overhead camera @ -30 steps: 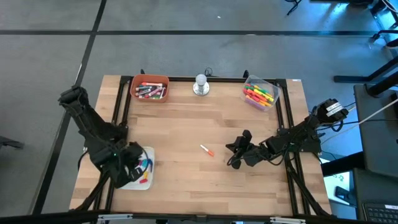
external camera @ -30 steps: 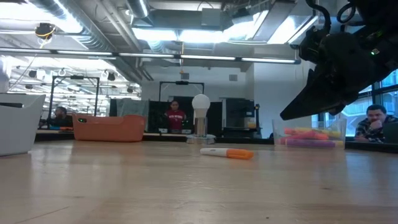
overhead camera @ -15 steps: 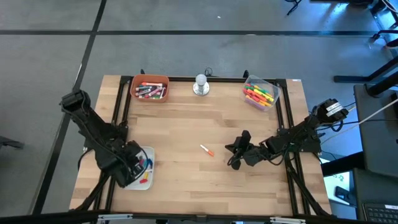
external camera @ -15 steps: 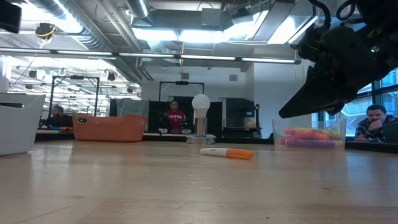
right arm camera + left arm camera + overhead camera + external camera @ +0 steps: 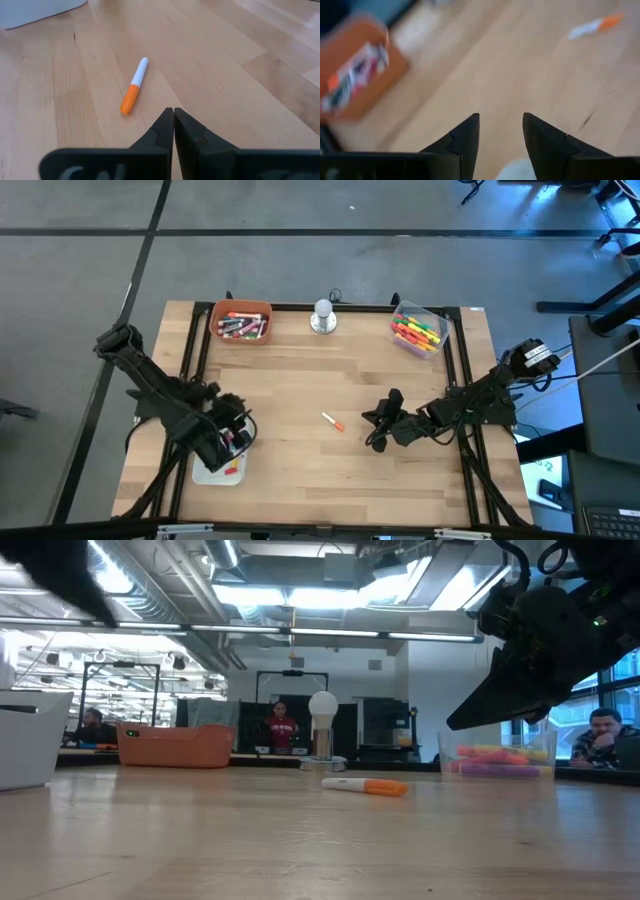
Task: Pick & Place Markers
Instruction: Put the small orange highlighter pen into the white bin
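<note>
Wooden table [image 5: 300,380], orange marker [image 5: 333,421], no legible writing

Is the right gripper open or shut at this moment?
Shut: the right gripper shows its two fingers pressed together, empty, with the orange marker lying apart on the table.

Even overhead lighting; one wrist view motion-blurred.
Ceiling strip lights [image 5: 300,632] glare in the low view. Table [image 5: 330,375] evenly lit, shadows soft. Left wrist view smeared: orange bin [image 5: 355,80] and marker [image 5: 595,26] indistinct. Right wrist view sharp.
</note>
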{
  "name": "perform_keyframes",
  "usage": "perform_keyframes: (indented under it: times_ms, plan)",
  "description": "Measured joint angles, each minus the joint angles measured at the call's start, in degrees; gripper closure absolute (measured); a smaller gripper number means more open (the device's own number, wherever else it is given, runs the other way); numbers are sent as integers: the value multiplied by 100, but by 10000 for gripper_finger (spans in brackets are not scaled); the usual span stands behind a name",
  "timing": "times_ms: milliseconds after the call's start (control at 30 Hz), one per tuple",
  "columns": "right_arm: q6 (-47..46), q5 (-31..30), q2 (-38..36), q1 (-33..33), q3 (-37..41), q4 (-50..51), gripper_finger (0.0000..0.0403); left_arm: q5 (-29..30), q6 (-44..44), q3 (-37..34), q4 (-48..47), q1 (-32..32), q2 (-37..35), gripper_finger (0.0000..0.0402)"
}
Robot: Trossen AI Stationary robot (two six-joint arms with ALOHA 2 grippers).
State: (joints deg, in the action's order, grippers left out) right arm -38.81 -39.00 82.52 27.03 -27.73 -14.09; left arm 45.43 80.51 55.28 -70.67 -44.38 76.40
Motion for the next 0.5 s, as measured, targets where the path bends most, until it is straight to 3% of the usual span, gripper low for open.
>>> perform_keyframes:
  times_ms: [133,200,267,333,500]
  plan:
    - [-15,1,0,0,0,-6,389,1079,-860,321,278,80,-7,258]
    - [-14,0,1,0,0,-17,389,1819,-1378,329,776,138,-7,257]
    - [11,0,1,0,0,-54,389,2176,-2108,265,1541,255,10,256]
    - [22,3,0,0,0,-97,389,1896,-3103,122,2422,534,79,257]
    - [36,18,0,0,0,-107,389,397,-5532,-278,5115,1507,473,264]
